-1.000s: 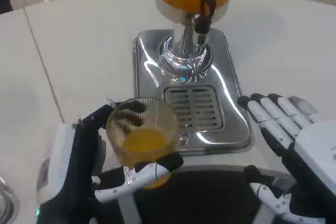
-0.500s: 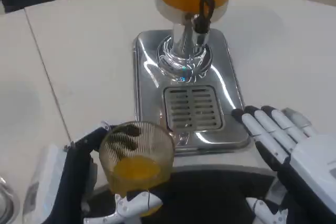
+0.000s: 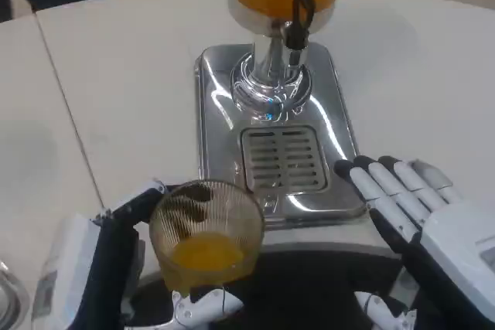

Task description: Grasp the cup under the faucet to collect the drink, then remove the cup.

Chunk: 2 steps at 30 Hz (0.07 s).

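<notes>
The left hand (image 3: 116,268) grips the cup (image 3: 205,233) of juice at the table's (image 3: 116,75) near edge. The right hand (image 3: 421,222) hovers open beside the dispenser's tray (image 3: 340,144).

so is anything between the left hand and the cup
No. The left hand already holds the cup, fingers wrapped round its sides, nothing between. The cup sits off the drip tray, clear of the faucet.

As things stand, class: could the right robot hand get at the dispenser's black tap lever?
Probably yes. The right robot hand is open and holds nothing, and nothing stands between it and the black tap lever.
</notes>
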Tool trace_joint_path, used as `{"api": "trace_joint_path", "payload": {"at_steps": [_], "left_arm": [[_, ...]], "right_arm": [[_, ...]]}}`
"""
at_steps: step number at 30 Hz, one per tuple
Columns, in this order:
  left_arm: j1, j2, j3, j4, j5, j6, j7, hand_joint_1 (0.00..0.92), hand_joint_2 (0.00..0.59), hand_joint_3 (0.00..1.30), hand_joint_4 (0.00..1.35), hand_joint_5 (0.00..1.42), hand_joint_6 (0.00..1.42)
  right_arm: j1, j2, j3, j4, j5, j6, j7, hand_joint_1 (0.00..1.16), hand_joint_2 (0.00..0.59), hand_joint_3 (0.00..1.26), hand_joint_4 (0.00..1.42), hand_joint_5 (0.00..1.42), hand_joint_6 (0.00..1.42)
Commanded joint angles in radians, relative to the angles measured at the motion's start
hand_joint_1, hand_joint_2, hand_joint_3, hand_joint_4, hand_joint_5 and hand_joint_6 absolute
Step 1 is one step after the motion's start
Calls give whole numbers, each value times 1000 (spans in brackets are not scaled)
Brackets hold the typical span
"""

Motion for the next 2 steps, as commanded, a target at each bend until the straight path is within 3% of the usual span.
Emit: {"api": "trace_joint_path", "payload": {"at_steps": [1, 2], "left_arm": [[9, -2, 2, -33, -21, -31, -17, 609, 21, 1126, 1111, 1424, 1424], [9, -2, 4, -33, -21, -32, -19, 609, 21, 1126, 1111, 1424, 1424]], "right_arm": [[0, 1, 13, -5, -5, 6, 14, 312, 566, 0, 0, 0, 0], [-1, 2, 14, -7, -8, 6, 12, 312, 566, 0, 0, 0, 0]]}}
